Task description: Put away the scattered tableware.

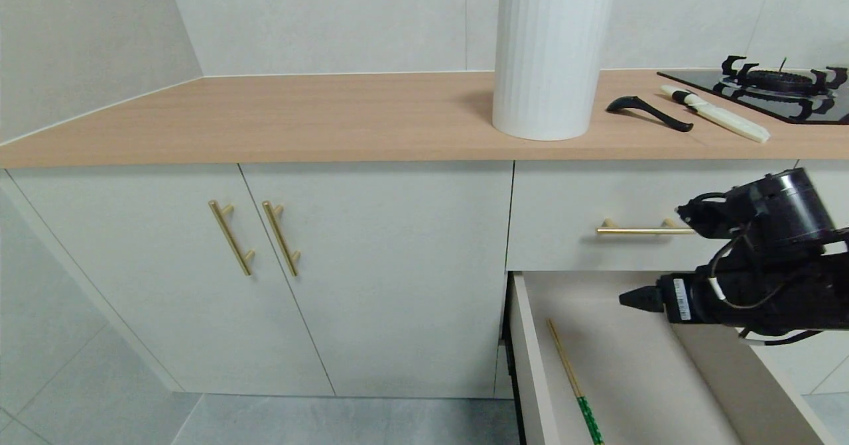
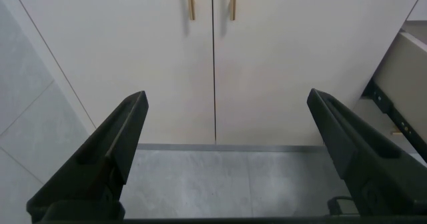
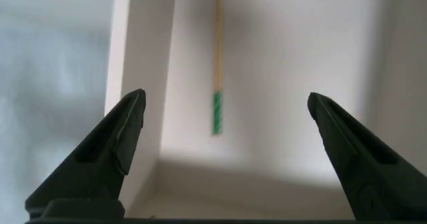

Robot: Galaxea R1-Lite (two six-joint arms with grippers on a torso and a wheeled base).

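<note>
A wooden chopstick with a green end lies inside the open lower drawer. My right gripper hangs open above that drawer, nothing between its fingers; its arm shows at the right of the head view. On the counter to the right of the white ribbed container lie a black spoon and a cream-handled knife. My left gripper is open, low in front of the two cabinet doors, facing them.
A gas hob sits at the counter's far right. The upper drawer with its brass handle is closed. Brass handles mark the double cabinet doors. The counter stretches wide to the left of the container.
</note>
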